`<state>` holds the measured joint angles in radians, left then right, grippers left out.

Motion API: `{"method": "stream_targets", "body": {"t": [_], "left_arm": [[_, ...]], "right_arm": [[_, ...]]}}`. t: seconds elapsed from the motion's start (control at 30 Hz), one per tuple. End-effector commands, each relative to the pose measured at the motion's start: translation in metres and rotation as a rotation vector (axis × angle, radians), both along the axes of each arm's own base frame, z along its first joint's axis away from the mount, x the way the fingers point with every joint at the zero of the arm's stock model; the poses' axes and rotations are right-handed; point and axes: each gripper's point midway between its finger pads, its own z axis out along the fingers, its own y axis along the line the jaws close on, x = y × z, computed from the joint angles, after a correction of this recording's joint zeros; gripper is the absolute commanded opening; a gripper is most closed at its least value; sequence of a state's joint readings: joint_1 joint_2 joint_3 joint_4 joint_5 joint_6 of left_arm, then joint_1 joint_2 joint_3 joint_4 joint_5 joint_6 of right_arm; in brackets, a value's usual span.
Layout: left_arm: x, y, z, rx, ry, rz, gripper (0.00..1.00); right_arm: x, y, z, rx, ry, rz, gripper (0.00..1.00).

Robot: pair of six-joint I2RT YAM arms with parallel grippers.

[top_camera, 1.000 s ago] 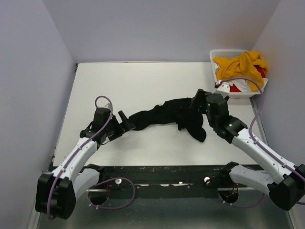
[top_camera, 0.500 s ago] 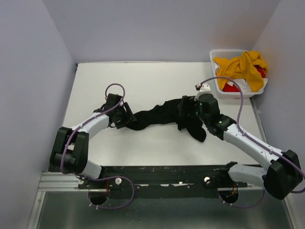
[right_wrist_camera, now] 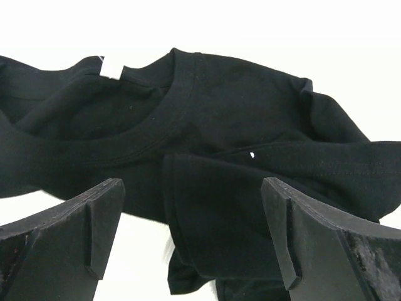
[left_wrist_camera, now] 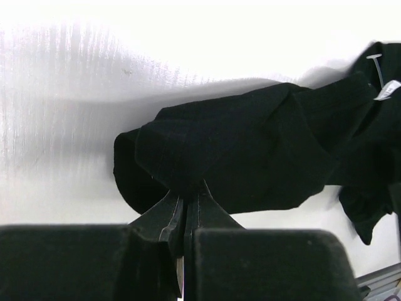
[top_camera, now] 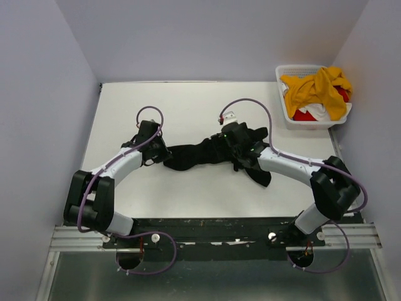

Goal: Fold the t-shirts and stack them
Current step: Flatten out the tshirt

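Note:
A plain black t-shirt (top_camera: 199, 154) lies bunched in a long heap across the middle of the white table. My left gripper (top_camera: 161, 155) is at its left end, shut on a fold of the black cloth (left_wrist_camera: 186, 195). My right gripper (top_camera: 229, 143) hovers over the shirt's right part, open. In the right wrist view its fingers (right_wrist_camera: 103, 226) straddle a folded edge just below the collar (right_wrist_camera: 156, 128), not touching it. A mustard-yellow shirt (top_camera: 316, 84), a red one (top_camera: 304, 116) and a white one (top_camera: 321, 111) are piled in the basket.
The white slatted basket (top_camera: 299, 67) stands at the table's back right corner, close to the right wall. Grey walls enclose the table on three sides. A black rail runs along the near edge by the arm bases.
The left gripper reached the shirt's left end and closed on it. The right arm swung left, from the shirt's right end to above its collar area, staying open.

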<state>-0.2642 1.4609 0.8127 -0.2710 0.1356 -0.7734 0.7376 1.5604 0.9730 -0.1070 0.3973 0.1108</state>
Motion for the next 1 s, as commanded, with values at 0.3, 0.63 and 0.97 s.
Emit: {"method": "stream_targets", "body": {"t": [0.3, 0.63, 0.97], "left_arm": [[-0.004, 0.011, 0.018, 0.037, -0.086, 0.016, 0.00], [0.003, 0.035, 0.064, 0.122, -0.197, 0.105, 0.00], [-0.032, 0.087, 0.242, 0.155, -0.625, 0.299, 0.00]], "right_arm": [[0.024, -0.030, -0.029, -0.387, -0.019, -0.207, 0.68], [0.022, -0.069, 0.070, -0.122, -0.314, -0.565, 0.03], [-0.017, -0.134, 0.248, 0.325, -0.622, -0.699, 0.01]]}}
